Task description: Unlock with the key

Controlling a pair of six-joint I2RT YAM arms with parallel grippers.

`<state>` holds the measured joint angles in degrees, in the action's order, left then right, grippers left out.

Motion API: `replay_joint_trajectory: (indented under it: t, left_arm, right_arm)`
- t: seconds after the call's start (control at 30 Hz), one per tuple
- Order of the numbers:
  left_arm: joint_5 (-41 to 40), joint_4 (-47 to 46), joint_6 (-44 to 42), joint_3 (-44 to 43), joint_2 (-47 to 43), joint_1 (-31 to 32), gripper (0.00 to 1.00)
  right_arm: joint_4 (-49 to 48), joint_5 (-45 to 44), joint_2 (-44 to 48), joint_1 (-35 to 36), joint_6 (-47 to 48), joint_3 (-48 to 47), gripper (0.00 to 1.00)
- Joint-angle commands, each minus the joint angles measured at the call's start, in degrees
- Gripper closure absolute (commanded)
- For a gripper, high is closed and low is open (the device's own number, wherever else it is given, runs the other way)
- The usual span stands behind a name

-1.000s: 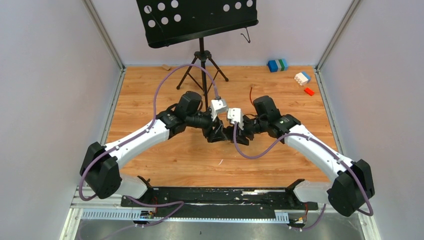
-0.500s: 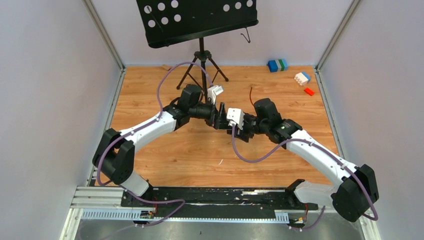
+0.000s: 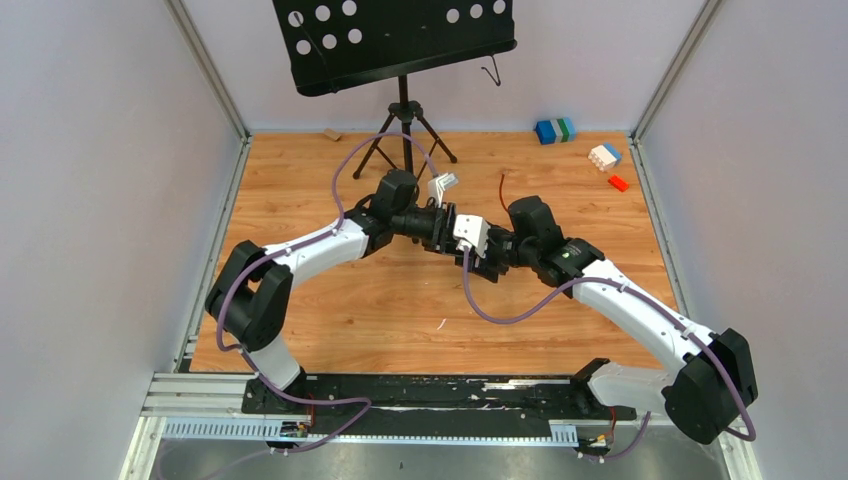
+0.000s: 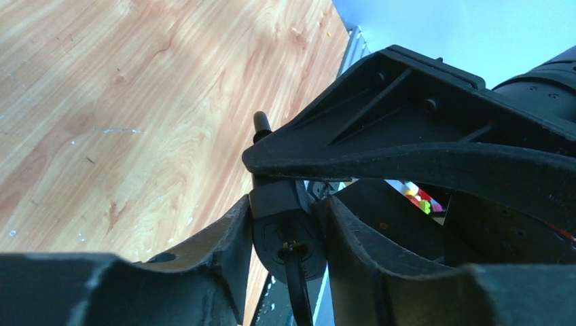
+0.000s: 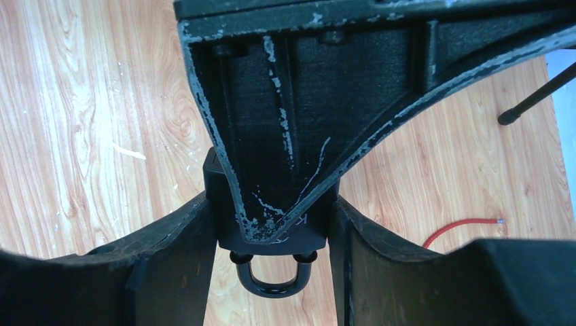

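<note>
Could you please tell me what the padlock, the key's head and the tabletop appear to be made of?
Padlock: matte black body, painted metal or plastic, unclear; its shackle is glossy dark, likely metal. Key head: smooth black, probably a plastic cover. Tabletop: light wood grain with a slight sheen and white scuffs, probably laminate.

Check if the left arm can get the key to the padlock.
Probably yes. The left tool is closing on the padlock, tip to tip with the right tool, which holds the padlock off the table. How the key lines up is hidden.
</note>
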<state>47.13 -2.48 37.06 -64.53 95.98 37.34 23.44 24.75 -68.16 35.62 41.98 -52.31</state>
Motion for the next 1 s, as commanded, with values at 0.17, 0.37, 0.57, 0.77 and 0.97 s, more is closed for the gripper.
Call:
replay_joint_trajectory:
  t: [0.17,0.37,0.57,0.77,0.97]
  left_arm:
    - [3.8,-2.7,0.6,-2.8,0.7,0.5,1.00]
    - [4.5,-5.3,2.3,-2.1,-1.1,-1.0,1.00]
    - [5.5,-7.2,4.1,-1.9,-2.1,-1.3,1.00]
    - [5.8,-9.0,5.9,-1.0,-2.2,-1.3,1.00]
    - [6.9,-10.8,7.6,0.0,-2.1,-1.2,1.00]
  right_arm:
    - [-4.1,-1.7,2.0,0.3,0.1,-1.3,0.71]
    - [-0.5,-5.8,4.8,0.3,4.9,0.5,0.28]
    - [0.2,-10.6,6.7,0.3,8.8,4.0,0.14]
    - [-1.3,-11.6,6.4,0.3,8.6,6.1,0.13]
    - [-5.1,-15.5,4.7,0.4,7.3,6.6,0.19]
